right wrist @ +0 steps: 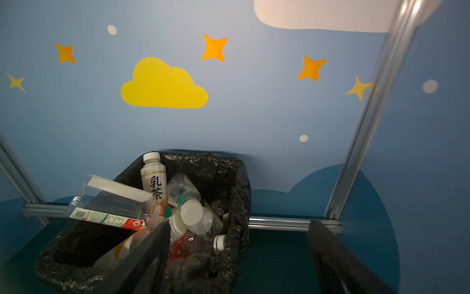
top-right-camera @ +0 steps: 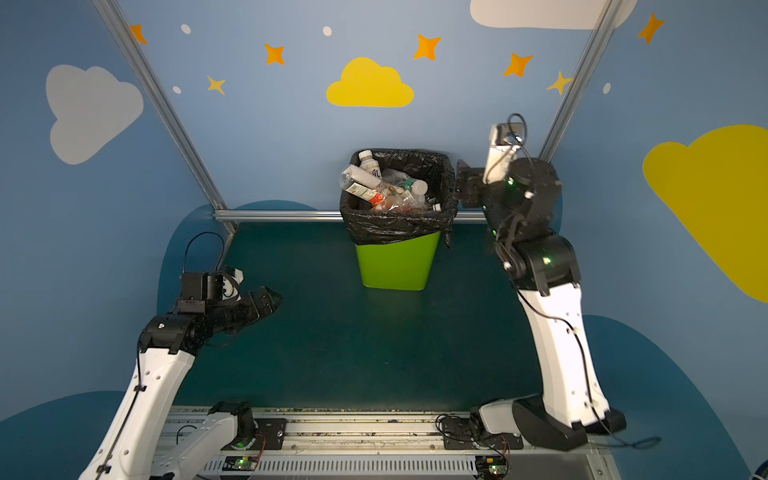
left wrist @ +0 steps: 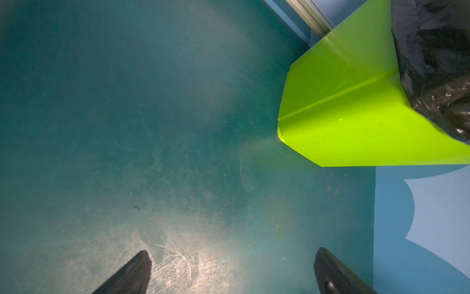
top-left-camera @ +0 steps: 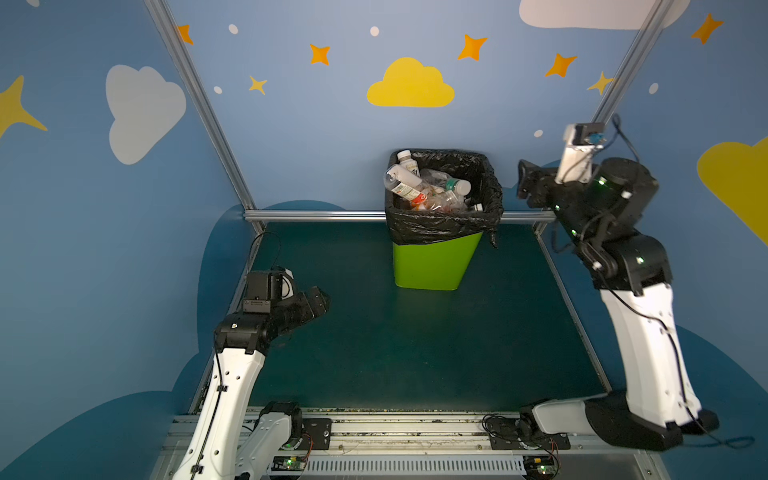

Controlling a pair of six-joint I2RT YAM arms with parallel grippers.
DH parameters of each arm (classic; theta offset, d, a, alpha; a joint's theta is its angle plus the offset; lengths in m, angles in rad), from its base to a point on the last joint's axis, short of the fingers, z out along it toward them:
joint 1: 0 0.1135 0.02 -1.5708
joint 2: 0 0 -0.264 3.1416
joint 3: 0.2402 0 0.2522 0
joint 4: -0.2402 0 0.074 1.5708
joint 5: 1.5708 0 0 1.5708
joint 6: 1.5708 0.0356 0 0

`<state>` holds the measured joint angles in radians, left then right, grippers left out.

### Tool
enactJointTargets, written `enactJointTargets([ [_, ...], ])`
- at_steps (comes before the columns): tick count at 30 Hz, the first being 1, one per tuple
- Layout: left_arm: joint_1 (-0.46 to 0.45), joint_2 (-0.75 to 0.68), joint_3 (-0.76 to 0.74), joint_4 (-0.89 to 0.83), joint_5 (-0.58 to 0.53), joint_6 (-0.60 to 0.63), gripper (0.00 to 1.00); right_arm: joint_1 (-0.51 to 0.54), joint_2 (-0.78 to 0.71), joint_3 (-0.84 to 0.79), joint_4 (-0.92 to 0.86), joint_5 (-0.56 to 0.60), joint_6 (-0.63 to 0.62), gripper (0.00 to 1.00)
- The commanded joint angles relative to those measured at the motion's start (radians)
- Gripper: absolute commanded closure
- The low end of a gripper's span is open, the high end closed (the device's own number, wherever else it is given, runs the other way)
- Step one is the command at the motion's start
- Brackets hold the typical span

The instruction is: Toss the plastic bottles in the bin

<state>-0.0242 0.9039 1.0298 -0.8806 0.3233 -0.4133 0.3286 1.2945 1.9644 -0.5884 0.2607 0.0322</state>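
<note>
The tall lime-green tapered plastic bin [top-left-camera: 434, 266] stands just left of the right gripper [top-left-camera: 524, 183] and well ahead and right of the left gripper [top-left-camera: 319, 300]; small clear and white plastic bottles [top-left-camera: 409, 185] lie piled inside it.

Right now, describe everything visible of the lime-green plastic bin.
The tall, tapered, lime-green rectangular plastic bin stands upright on the dark teal tabletop, at its far edge by the blue back wall. Its glossy walls narrow toward the base. A crinkled black bag liner folds over its rim, covering the upper part. It is heaped with plastic bottles, some poking above the rim.
</note>
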Motion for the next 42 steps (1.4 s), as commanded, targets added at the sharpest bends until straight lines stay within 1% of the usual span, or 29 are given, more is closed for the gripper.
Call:
enactJointTargets([
  [1, 0.005, -0.004, -0.004, 0.034, -0.032, 0.045, 0.00, -0.042, -0.099, -0.142, -0.101, -0.070, 0.137, 0.14],
  [3, 0.006, 0.004, -0.001, 0.047, -0.048, 0.062, 0.00, -0.067, -0.178, -0.227, -0.162, -0.082, 0.156, 0.14],
  [6, 0.010, 0.010, -0.003, 0.093, -0.102, 0.096, 0.00, -0.098, -0.284, -0.347, -0.252, -0.087, 0.191, 0.07],
  [9, 0.013, -0.007, -0.039, 0.189, -0.247, 0.126, 0.00, -0.128, -0.374, -0.458, -0.343, -0.084, 0.208, 0.07],
  [10, 0.012, -0.016, -0.065, 0.234, -0.303, 0.133, 0.00, -0.138, -0.398, -0.495, -0.367, -0.090, 0.210, 0.07],
  [12, 0.014, -0.036, -0.141, 0.344, -0.370, 0.163, 0.00, -0.156, -0.434, -0.551, -0.402, -0.108, 0.211, 0.07],
  [14, 0.014, -0.057, -0.252, 0.496, -0.427, 0.202, 0.00, -0.170, -0.462, -0.606, -0.423, -0.125, 0.209, 0.07],
  [16, 0.017, -0.074, -0.404, 0.715, -0.444, 0.272, 0.00, -0.184, -0.490, -0.667, -0.419, -0.123, 0.217, 0.07],
  [17, 0.019, -0.077, -0.475, 0.832, -0.451, 0.283, 0.00, -0.189, -0.501, -0.695, -0.412, -0.121, 0.217, 0.07],
  [19, 0.032, -0.053, -0.655, 1.155, -0.451, 0.270, 0.00, -0.203, -0.528, -0.760, -0.377, -0.129, 0.214, 0.07],
  [21, 0.058, 0.034, -0.759, 1.378, -0.454, 0.240, 0.00, -0.218, -0.542, -0.811, -0.343, -0.144, 0.216, 0.07],
  [22, 0.071, 0.088, -0.767, 1.405, -0.457, 0.231, 0.00, -0.229, -0.543, -0.833, -0.330, -0.158, 0.217, 0.07],
  [24, 0.084, 0.171, -0.746, 1.400, -0.450, 0.248, 0.00, -0.248, -0.535, -0.867, -0.305, -0.174, 0.215, 0.07],
  [27, 0.092, 0.301, -0.739, 1.533, -0.427, 0.294, 0.00, -0.285, -0.511, -0.919, -0.256, -0.198, 0.219, 0.07],
  [29, 0.097, 0.371, -0.699, 1.547, -0.407, 0.308, 0.00, -0.311, -0.493, -0.957, -0.211, -0.218, 0.220, 0.07],
  [31, 0.102, 0.445, -0.637, 1.517, -0.357, 0.305, 0.00, -0.337, -0.478, -1.001, -0.158, -0.230, 0.234, 0.07],
  [34, 0.097, 0.610, -0.593, 1.588, -0.261, 0.340, 0.00, -0.373, -0.468, -1.078, -0.055, -0.242, 0.254, 0.07],
  [35, 0.095, 0.641, -0.599, 1.636, -0.229, 0.350, 0.00, -0.382, -0.468, -1.109, -0.011, -0.239, 0.255, 0.07],
  [36, 0.095, 0.627, -0.603, 1.630, -0.234, 0.341, 0.00, -0.386, -0.471, -1.142, 0.039, -0.238, 0.251, 0.07],
  [37, 0.094, 0.612, -0.590, 1.579, -0.232, 0.363, 0.00, -0.388, -0.474, -1.175, 0.085, -0.234, 0.249, 0.07],
  [38, 0.089, 0.617, -0.592, 1.585, -0.240, 0.365, 0.00, -0.388, -0.478, -1.217, 0.146, -0.224, 0.246, 0.07],
  [40, 0.088, 0.615, -0.590, 1.576, -0.244, 0.366, 0.00, -0.388, -0.484, -1.314, 0.288, -0.208, 0.214, 0.07],
  [42, 0.083, 0.614, -0.591, 1.582, -0.251, 0.367, 0.00, -0.388, -0.481, -1.423, 0.470, -0.192, 0.166, 0.07],
])
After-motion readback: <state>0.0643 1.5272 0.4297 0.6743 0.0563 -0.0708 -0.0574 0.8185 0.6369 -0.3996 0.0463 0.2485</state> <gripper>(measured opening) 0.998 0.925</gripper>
